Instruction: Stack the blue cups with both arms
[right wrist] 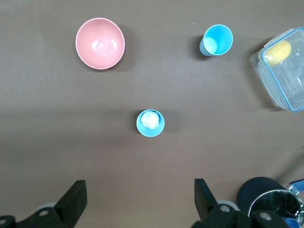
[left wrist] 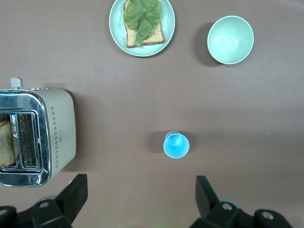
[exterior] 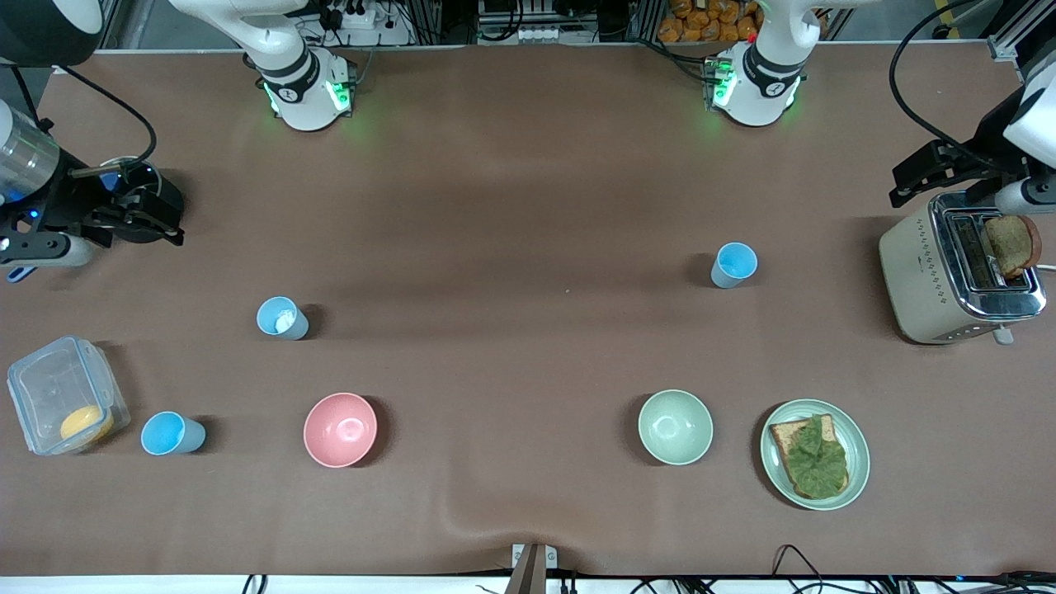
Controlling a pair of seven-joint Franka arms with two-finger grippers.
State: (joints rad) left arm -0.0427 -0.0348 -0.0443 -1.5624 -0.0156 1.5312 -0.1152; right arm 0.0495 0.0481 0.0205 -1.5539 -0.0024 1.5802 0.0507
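Three blue cups stand upright and apart on the brown table. One cup (exterior: 733, 265) (left wrist: 176, 145) is toward the left arm's end. A second cup (exterior: 281, 318) (right wrist: 150, 123) holds something white. A third cup (exterior: 172, 434) (right wrist: 217, 40) stands beside the clear container, nearest the front camera. My left gripper (exterior: 931, 175) (left wrist: 140, 183) is open and empty, high over the table by the toaster. My right gripper (exterior: 136, 223) (right wrist: 138, 185) is open and empty, high over the right arm's end of the table.
A pink bowl (exterior: 340, 429) (right wrist: 100, 43), a pale green bowl (exterior: 675, 426) (left wrist: 230, 40) and a plate (exterior: 858, 462) (left wrist: 116, 28) with toast and lettuce are near the front edge. A toaster (exterior: 924, 272) (left wrist: 59, 133) holds toast. A clear container (exterior: 49, 388) (right wrist: 294, 95) and a black mug (exterior: 157, 194) (right wrist: 259, 190) are at the right arm's end.
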